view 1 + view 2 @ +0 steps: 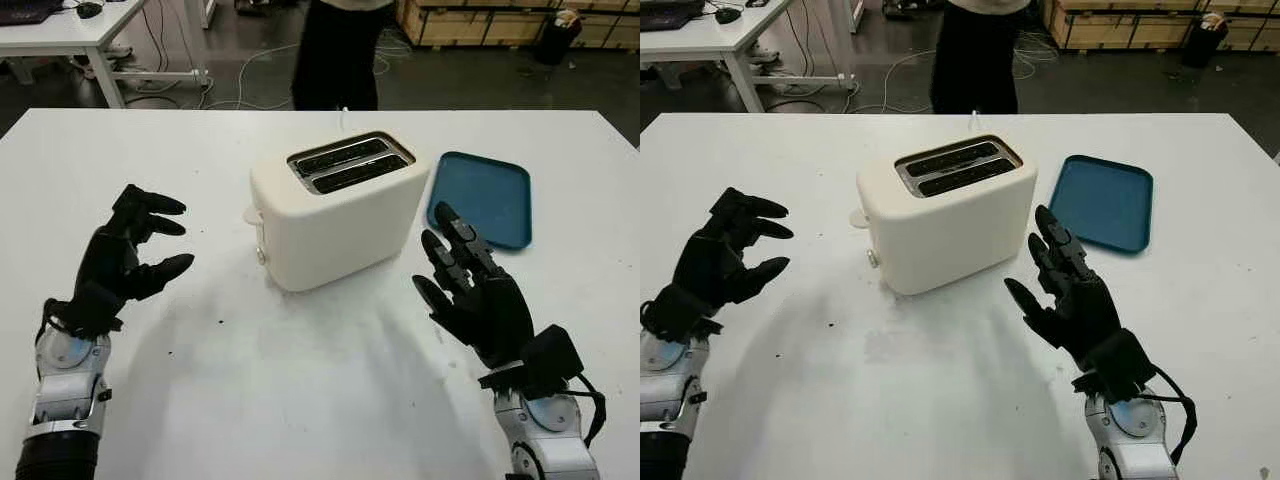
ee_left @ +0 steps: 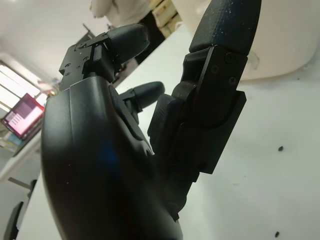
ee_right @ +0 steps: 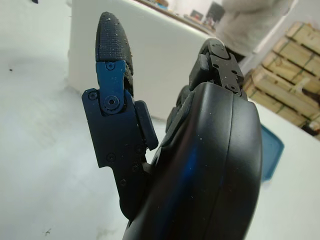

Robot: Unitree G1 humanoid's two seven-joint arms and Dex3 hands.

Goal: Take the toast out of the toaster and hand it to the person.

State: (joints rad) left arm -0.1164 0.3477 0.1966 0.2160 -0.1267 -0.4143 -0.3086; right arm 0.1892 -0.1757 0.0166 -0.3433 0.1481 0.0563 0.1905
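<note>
Now | left hand (image 1: 125,258) open, empty, left of toaster (image 1: 335,210) | right hand (image 1: 475,290) open, empty, right of it

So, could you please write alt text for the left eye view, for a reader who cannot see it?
A cream two-slot toaster stands mid-table between the robot's two open black hands, the left hand to its left and the right hand at its right, neither touching it. A blue tray lies right of the toaster, and a person stands beyond the far edge.
</note>
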